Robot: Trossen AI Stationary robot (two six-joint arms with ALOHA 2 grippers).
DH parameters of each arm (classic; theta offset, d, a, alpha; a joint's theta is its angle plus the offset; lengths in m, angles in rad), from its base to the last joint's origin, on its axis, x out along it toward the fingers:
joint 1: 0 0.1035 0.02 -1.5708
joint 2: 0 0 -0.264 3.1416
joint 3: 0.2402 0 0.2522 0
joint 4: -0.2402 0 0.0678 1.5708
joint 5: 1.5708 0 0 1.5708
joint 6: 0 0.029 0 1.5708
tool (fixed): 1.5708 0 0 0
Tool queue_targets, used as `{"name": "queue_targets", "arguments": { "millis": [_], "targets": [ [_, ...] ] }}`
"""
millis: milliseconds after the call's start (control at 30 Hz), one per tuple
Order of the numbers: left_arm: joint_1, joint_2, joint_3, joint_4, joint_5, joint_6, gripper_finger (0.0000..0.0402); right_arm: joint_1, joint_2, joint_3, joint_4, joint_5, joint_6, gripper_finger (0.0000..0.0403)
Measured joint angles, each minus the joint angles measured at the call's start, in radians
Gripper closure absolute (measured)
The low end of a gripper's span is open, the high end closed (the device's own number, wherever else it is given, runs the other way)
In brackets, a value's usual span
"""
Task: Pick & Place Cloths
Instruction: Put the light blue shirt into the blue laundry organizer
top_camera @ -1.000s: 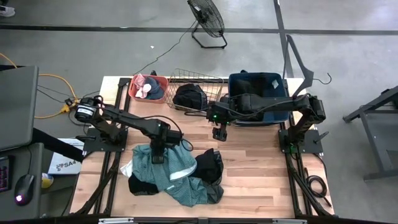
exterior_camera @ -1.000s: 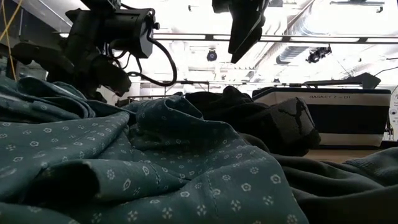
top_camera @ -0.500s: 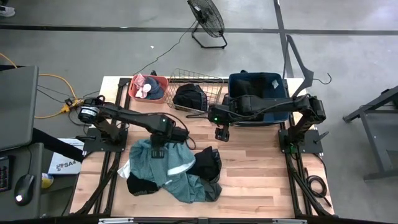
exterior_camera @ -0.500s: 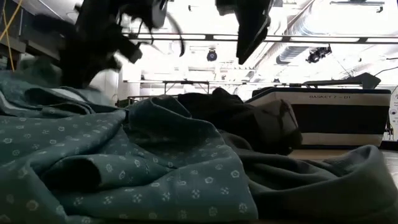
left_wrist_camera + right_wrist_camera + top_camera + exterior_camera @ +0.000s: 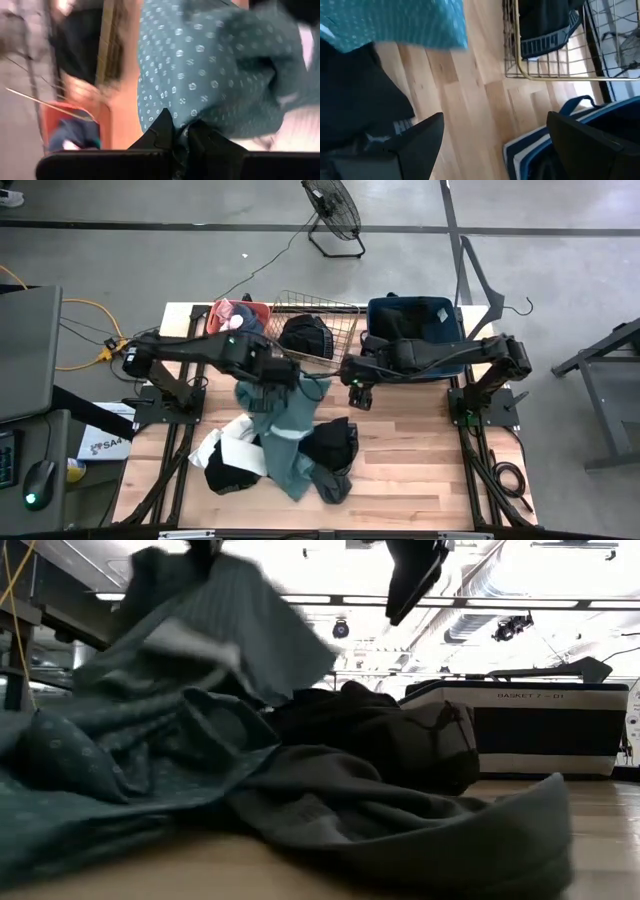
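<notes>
The large teal dotted garment (image 5: pixel 283 428) hangs from my left gripper (image 5: pixel 262 383), which is shut on it above the middle of the table. Its lower end (image 5: pixel 300 480) trails on the pile. In the low view the teal garment (image 5: pixel 205 625) rises above the black cloth (image 5: pixel 400 740). Black cloths (image 5: pixel 337 445) and a white-and-black piece (image 5: pixel 228 450) lie on the wood. My right gripper (image 5: pixel 358 396) hovers open, right of the teal garment and above bare wood. Small pink and dark blue pieces lie in the coral tub (image 5: pixel 238 320). My left gripper (image 5: pixel 184 134) pinches a bunched fold of the teal garment at its upper part (image 5: pixel 187 117) between the two fingers (image 5: pixel 165 131), coming from above. One layer or several, I cannot tell. The cloth hangs below the fingers, with its lower end on the pile.
A wire basket (image 5: pixel 345 308) holding a black garment (image 5: pixel 305 335) stands at the far edge, between the coral tub and the dark blue bin (image 5: pixel 415 320). Bare wood (image 5: pixel 420 450) lies on the table's right half. A striped basket (image 5: pixel 540 730) shows in the low view.
My left gripper has risen and moved toward the far edge, staying shut on the teal garment. The garment's upper part has lifted clear and drawn into a hanging column; its lower end drags on the pile. The white-and-black piece under it has come into view.
</notes>
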Motion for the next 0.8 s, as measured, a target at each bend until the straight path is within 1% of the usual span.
{"name": "queue_targets", "arguments": {
  "millis": [133, 267, 400, 533, 633, 733, 800],
  "targets": [
    [0.0, 0.002, 0.175, 0.002, -0.09, 0.04, 0.039, 0.0, -0.009, 0.001, 0.007, 0.014, 0.001, 0.0059],
    [0.0, 0.0, 0.324, 0.002, -0.198, 0.083, 0.039, 0.002, -0.011, 0.0, 0.0, 0.091, 0.024, 0.0059],
    [0.0, 0.001, 0.43, 0.003, -0.361, 0.12, 0.039, 0.013, -0.021, 0.0, -0.011, 0.191, 0.051, 0.0058],
    [0.001, 0.001, 0.495, 0.01, -0.543, 0.16, 0.039, 0.034, -0.032, 0.0, -0.011, 0.305, 0.08, 0.0058],
    [0.001, -0.004, 0.496, 0.082, -0.652, 0.22, 0.039, 0.048, -0.041, 0.0, 0.011, 0.38, 0.112, 0.0058],
    [0.001, -0.009, 0.494, 0.161, -0.709, 0.298, 0.039, 0.068, -0.045, -0.003, 0.087, 0.492, 0.134, 0.0058],
    [0.001, -0.012, 0.494, 0.234, -0.721, 0.358, 0.039, 0.077, -0.047, -0.028, 0.171, 0.569, 0.119, 0.0058]
  ]
}}
